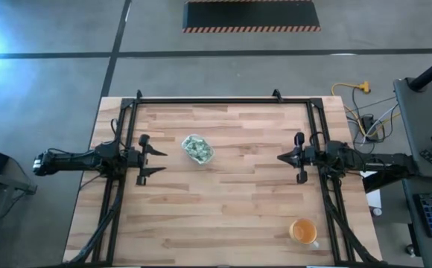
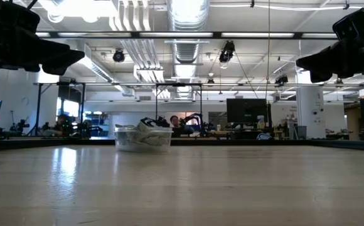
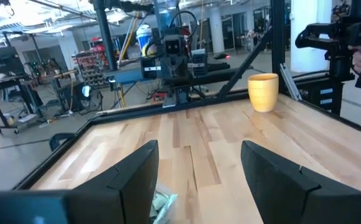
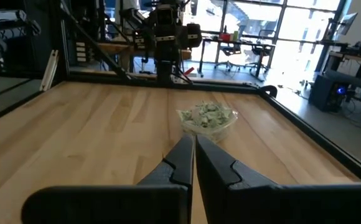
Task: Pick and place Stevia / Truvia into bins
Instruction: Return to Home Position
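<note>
The clear plastic tub [image 1: 197, 149] stands on its base on the wooden table, heaped with pale green and white packets [image 4: 206, 116]. It shows in the low view [image 2: 143, 138] and in the right wrist view [image 4: 207, 122]; a corner of the packets [image 3: 162, 206] peeks between the left fingers. My left gripper [image 1: 159, 161] is open, above the table just left of the tub, empty. My right gripper [image 1: 281, 158] is shut and empty, raised well to the tub's right.
An orange cup [image 1: 303, 231] stands near the table's near right corner, also seen in the left wrist view [image 3: 262, 92]. A black frame [image 1: 223, 100] borders the table's far and side edges. Bare wood lies between the tub and the right gripper.
</note>
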`<act>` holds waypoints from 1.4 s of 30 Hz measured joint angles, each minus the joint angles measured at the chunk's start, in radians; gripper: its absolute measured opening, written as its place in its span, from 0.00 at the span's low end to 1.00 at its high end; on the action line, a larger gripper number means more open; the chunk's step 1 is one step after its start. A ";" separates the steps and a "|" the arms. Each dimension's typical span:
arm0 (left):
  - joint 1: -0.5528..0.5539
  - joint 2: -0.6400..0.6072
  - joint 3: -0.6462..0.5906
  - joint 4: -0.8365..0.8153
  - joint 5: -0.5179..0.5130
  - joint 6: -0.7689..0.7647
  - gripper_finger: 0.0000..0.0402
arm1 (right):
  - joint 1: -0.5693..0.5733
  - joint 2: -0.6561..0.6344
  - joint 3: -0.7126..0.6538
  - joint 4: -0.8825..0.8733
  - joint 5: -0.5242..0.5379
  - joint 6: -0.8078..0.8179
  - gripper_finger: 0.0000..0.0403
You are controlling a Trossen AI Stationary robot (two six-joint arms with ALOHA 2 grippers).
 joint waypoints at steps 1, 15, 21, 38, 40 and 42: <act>0.000 0.000 0.000 0.000 0.000 -0.013 0.53 | 0.000 0.000 0.000 0.000 0.000 0.000 0.02; 0.000 0.014 0.000 -0.013 -0.172 -0.101 0.53 | -0.001 0.000 0.000 -0.003 0.024 0.048 0.02; 0.000 0.043 0.000 -0.010 -0.176 -0.101 0.53 | -0.004 0.000 0.000 -0.003 0.024 0.048 0.02; 0.000 0.074 0.000 -0.007 -0.179 -0.099 0.53 | -0.004 0.000 0.001 -0.003 0.024 0.045 0.02; 0.000 0.076 0.000 -0.006 -0.179 -0.099 0.53 | -0.004 0.000 0.001 -0.003 0.025 0.045 0.02; 0.000 0.078 0.000 -0.006 -0.179 -0.099 0.53 | -0.004 0.000 0.001 -0.003 0.025 0.047 0.02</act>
